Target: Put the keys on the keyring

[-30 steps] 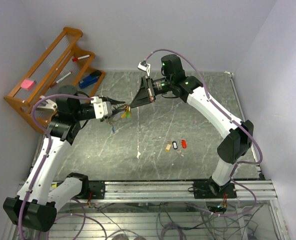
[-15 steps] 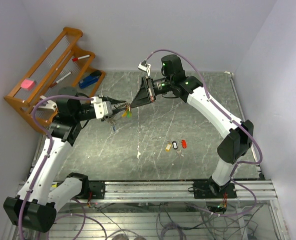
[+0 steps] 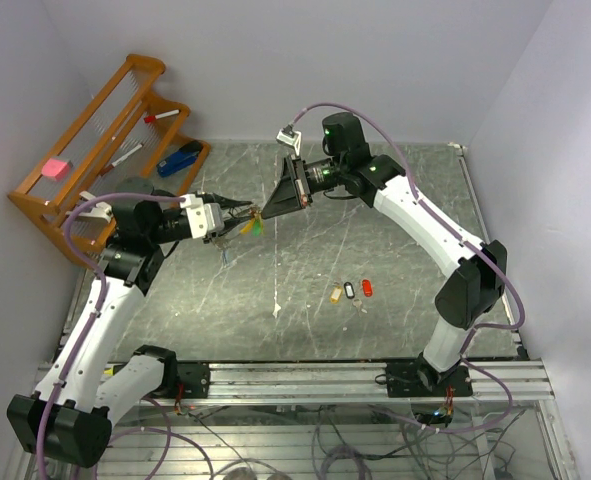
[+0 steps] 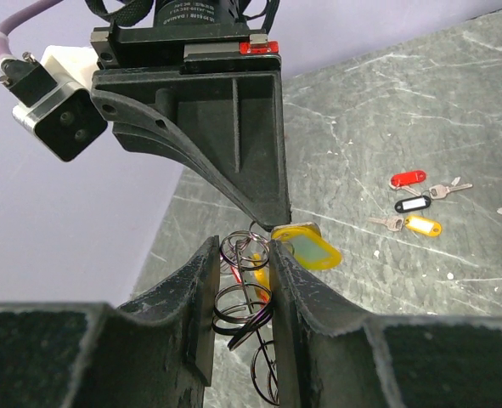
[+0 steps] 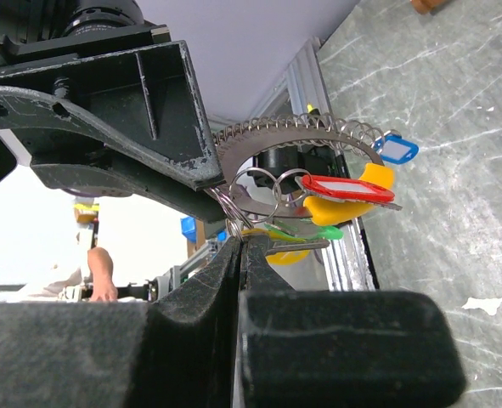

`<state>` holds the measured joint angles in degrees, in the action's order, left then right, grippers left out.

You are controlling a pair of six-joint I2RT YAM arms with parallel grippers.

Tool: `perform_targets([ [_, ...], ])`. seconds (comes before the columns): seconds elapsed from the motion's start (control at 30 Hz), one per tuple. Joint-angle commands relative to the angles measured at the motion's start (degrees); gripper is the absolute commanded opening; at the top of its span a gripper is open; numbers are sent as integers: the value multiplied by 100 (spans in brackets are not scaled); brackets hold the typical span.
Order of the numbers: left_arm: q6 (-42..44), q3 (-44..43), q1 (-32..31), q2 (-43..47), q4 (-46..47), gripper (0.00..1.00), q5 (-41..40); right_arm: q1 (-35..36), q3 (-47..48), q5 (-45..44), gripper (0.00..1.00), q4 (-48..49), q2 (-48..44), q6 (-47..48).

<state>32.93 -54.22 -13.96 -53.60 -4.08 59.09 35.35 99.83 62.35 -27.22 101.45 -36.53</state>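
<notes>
The keyring (image 4: 247, 293), a stack of thin wire loops on a curved metal band (image 5: 295, 140), is clamped between my left fingers. My left gripper (image 3: 239, 211) is held above the table's left middle. Red (image 5: 346, 187), yellow (image 5: 361, 204), green (image 5: 314, 229) and blue (image 5: 397, 150) tagged keys hang on the keyring. My right gripper (image 3: 264, 213) meets it tip to tip and is shut on a key's small ring (image 5: 244, 236) beside a yellow tag (image 4: 306, 246). Three loose keys lie on the table: yellow (image 3: 335, 293), black-and-white (image 3: 349, 289), red (image 3: 366, 288).
A wooden rack (image 3: 95, 150) stands at the back left with a red pen (image 3: 160, 117), a blue object (image 3: 180, 158) and a pink block (image 3: 54, 168). A white scrap (image 3: 276, 311) lies on the grey table (image 3: 395, 240). Walls close in on both sides.
Both arms have shifted only slightly. Both grips and the meeting point of the two grippers stay the same.
</notes>
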Motion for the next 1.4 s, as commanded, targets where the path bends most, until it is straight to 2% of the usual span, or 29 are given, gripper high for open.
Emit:
perform_targets([
  [0.0, -65, 23, -35, 131, 661, 7, -137, -11, -67, 57, 0, 11, -189, -38],
  [1.17, 20, 119, -49, 151, 619, 7, -173, -67, -174, 110, 0, 118, -282, -90],
  [1.37, -170, 191, -53, 157, 880, 7, -257, -66, -193, 126, 0, 104, -287, -92],
])
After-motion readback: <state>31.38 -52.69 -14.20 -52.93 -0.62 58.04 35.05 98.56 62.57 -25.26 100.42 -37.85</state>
